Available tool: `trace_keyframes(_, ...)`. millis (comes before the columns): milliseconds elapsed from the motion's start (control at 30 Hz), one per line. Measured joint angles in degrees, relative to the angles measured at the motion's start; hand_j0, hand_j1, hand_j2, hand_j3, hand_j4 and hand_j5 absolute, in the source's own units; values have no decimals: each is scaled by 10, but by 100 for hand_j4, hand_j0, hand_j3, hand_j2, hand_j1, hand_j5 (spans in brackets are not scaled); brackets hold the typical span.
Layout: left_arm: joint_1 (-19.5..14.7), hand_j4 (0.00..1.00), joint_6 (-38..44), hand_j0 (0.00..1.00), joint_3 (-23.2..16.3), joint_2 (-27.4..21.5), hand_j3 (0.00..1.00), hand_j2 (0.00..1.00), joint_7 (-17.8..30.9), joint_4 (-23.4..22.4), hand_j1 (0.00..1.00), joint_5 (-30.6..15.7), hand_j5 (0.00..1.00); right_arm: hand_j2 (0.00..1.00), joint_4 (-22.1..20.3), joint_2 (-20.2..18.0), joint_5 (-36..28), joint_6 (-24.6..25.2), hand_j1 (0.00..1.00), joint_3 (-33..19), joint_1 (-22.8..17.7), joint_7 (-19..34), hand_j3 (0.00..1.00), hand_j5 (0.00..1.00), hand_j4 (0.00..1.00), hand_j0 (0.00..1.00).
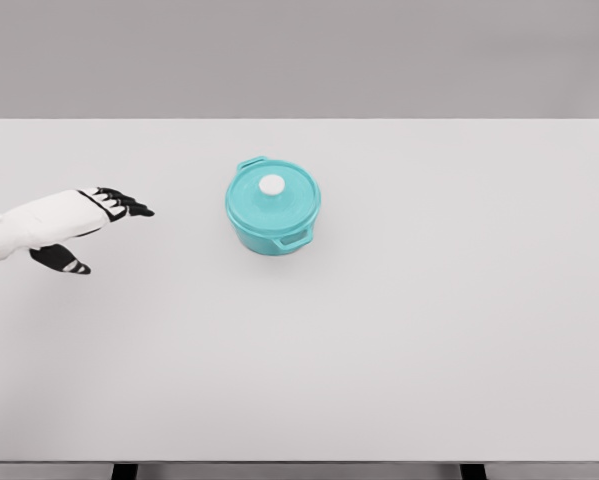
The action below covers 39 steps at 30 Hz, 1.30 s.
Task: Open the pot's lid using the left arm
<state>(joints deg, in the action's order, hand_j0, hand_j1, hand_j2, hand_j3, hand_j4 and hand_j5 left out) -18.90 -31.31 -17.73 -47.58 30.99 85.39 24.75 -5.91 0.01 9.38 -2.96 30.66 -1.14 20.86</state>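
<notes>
You are looking at a bare simulated test bench, not a lived-in room: a plain white table (399, 350) fills the view, a flat grey backdrop (299, 55) rises behind the table's far edge, and two dark legs (125, 470) show below its near edge.

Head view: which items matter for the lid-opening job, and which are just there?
Job:
- pot, teal, upright
- lid, still on the pot
- white knob on the lid
- left hand, open, left of the pot, apart from it

Just there:
- white table
</notes>
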Motion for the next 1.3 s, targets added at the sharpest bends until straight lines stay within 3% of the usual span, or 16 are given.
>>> trace_keyframes(200, -3, 100, -3, 100, -3, 4, 100, 100, 3, 4, 100, 17, 100, 100, 2, 0, 0, 1, 100, 0, -7, 0, 100, 100, 100, 100)
trace_keyframes(333, -23, 100, -4, 100, -5, 25, 100, 100, 16, 8, 100, 30, 100, 100, 2, 0, 0, 1, 100, 0, -7, -1, 100, 100, 100, 100)
trace_keyframes(400, -61, 100, -4, 100, -19, 30, 100, 100, 22, 10, 100, 31, 100, 100, 2, 0, 0, 1, 100, 0, -7, 0, 100, 100, 100, 100)
trace_keyframes(433, -100, 100, -7, 100, -31, 29, 100, 100, 25, 11, 100, 32, 100, 100, 2, 0, 0, 1, 100, 0, -7, 0, 100, 100, 100, 100)
trace_keyframes(467, -160, 100, -7, 100, -53, 26, 100, 100, 28, 10, 100, 20, 100, 100, 2, 0, 0, 1, 100, 0, -7, 0, 100, 100, 100, 100)
trace_keyframes(567, -304, 100, -9, 100, -174, 18, 100, 100, 36, 0, 100, -54, 100, 100, 2, 0, 0, 1, 100, 0, -7, 0, 100, 100, 100, 100)
trace_keyframes(667, -367, 100, -15, 100, -298, 23, 100, 100, 38, -4, 100, -91, 100, 100, 2, 0, 0, 1, 100, 0, -7, 0, 100, 100, 100, 100)
trace_keyframes(767, -373, 100, -18, 100, -354, 43, 100, 100, 40, -8, 100, -100, 100, 100, 2, 0, 0, 1, 100, 0, -7, 0, 100, 100, 100, 100)
trace_keyframes(833, -407, 100, -16, 100, -371, 74, 100, 100, 40, -38, 100, -93, 100, 100, 2, 0, 0, 1, 100, 0, -7, 0, 100, 100, 100, 100)
trace_keyframes(967, -410, 100, 8, 100, -382, 114, 100, 100, 40, -88, 100, -85, 100, 100, 2, 0, 0, 1, 100, 0, -7, 0, 100, 100, 100, 100)
trace_keyframes(1233, -423, 100, 90, 100, -389, 170, 100, 100, 40, -127, 100, -61, 100, 100, 2, 0, 0, 1, 100, 0, -7, 0, 100, 100, 100, 100)
trace_keyframes(1300, -423, 92, 106, 92, -392, 178, 92, 92, 40, -130, 92, -52, 92, 100, 2, 0, 0, 1, 100, 0, -7, 0, 100, 100, 100, 100)
